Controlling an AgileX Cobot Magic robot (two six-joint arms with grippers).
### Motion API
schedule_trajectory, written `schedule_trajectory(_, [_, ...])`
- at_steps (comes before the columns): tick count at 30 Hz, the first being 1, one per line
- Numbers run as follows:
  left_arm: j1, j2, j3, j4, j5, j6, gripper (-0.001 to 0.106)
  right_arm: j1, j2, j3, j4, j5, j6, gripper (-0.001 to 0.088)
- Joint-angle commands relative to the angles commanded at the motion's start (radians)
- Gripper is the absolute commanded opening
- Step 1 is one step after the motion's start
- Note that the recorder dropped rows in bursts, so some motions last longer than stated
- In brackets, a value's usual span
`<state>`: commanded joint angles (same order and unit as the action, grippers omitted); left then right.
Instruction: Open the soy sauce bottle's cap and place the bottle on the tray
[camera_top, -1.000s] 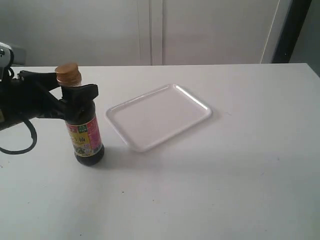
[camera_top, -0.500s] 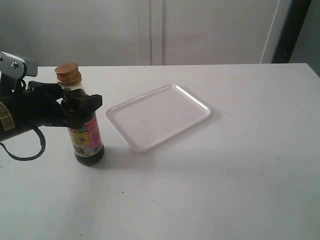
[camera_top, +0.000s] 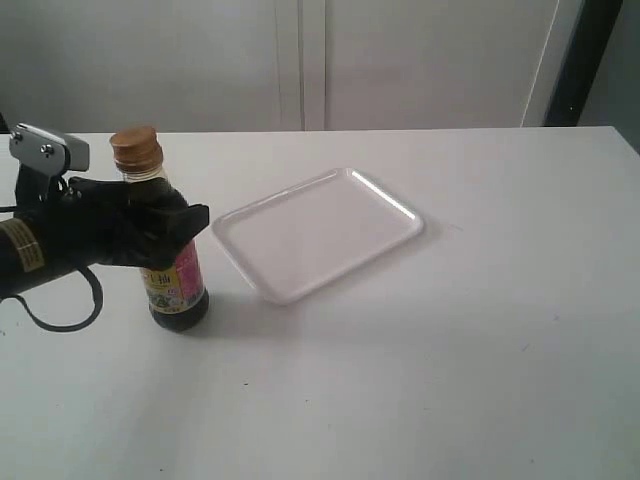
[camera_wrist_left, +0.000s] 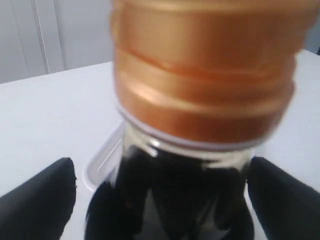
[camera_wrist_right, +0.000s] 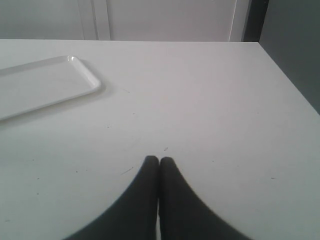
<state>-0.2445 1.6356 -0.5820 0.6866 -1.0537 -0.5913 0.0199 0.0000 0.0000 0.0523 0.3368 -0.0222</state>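
One arm does all the moving: over the last second the left gripper (camera_top: 165, 235) has slid further in from the left edge of the exterior view, and its black fingers (camera_top: 185, 218) now bracket the soy sauce bottle (camera_top: 172, 262) at the shoulder, just below the neck. In the left wrist view the two fingertips sit on either side of the glass with a sliver of gap on each side, so the jaws are open and straddling the bottle, not yet clamped on it. My reading is that a squeeze comes next, to steady the bottle for the cap work.

The cap (camera_top: 136, 148) is down on its collar, unopened, and the bottle stands upright on the table (camera_top: 470, 330), just beside the tray (camera_top: 316, 232) but not on it. Both parts of the task remain to be done.

The right gripper (camera_wrist_right: 159, 165) has its fingertips pressed together, holding nothing, above bare tabletop well apart from the bottle.

The table is plain white and matte. Behind it runs a pale panelled wall (camera_top: 400, 60), with a dark vertical edge (camera_top: 585, 60) at the far right.
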Motion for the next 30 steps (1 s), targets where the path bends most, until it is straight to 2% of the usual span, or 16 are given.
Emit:
schedule_trajectory(9, [0.000,0.045,0.000,-0.006,-0.009,0.022,0.092,0.000,0.000,0.000,0.000,0.000,0.000,0.0000])
schedule_trajectory(11, [0.000,0.060,0.000,-0.006,-0.003,0.032,0.087,0.000,0.000,0.000,0.000,0.000,0.000,0.0000])
schedule_trajectory(13, [0.000,0.074,0.000,-0.002,0.002,0.038,0.073,0.000,0.000,0.000,0.000,0.000,0.000,0.0000])
schedule_trajectory(14, [0.000,0.079,0.000,-0.002,0.002,0.043,0.056,0.000,0.000,0.000,0.000,0.000,0.000,0.0000])
schedule_trajectory(15, [0.000,0.081,0.000,-0.002,0.002,0.045,0.047,0.000,0.000,0.000,0.000,0.000,0.000,0.0000])
schedule_trajectory(16, [0.000,0.081,0.000,-0.002,0.008,0.047,0.027,0.000,0.000,0.000,0.000,0.000,0.000,0.0000])
schedule_trajectory(17, [0.000,0.081,0.000,0.001,0.008,0.047,0.013,0.000,0.000,0.000,0.000,0.000,0.000,0.0000])
schedule_trajectory(18, [0.000,0.081,0.000,0.003,0.008,0.049,0.003,0.000,0.000,0.000,0.000,0.000,0.000,0.0000])
schedule_trajectory(19, [0.000,0.081,0.000,0.014,0.008,0.054,0.000,0.000,0.000,0.000,0.000,0.000,0.000,0.0000])
schedule_trajectory(30, [0.000,0.081,0.000,0.025,0.010,0.055,0.000,0.000,0.000,0.000,-0.004,-0.009,0.000,0.0000])
